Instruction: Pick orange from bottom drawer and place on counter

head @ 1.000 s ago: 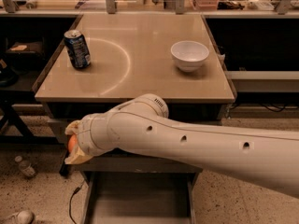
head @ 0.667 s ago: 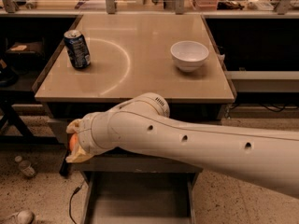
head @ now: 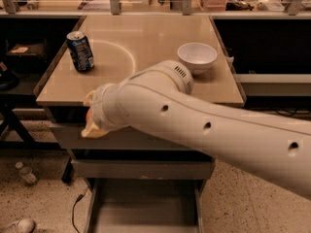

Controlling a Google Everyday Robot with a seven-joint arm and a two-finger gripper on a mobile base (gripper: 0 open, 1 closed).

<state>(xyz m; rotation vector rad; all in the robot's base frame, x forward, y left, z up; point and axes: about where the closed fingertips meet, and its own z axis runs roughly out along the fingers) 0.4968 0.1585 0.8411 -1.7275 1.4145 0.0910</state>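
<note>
One orange (head: pixel 88 116) sits clamped in the jaws by the counter (head: pixel 146 38) front edge.

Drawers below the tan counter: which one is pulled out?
The bottom drawer: it sticks out, showing its grey floor, while the middle drawer and top drawer are closed. The gripper is higher, at the front edge of the counter.
</note>
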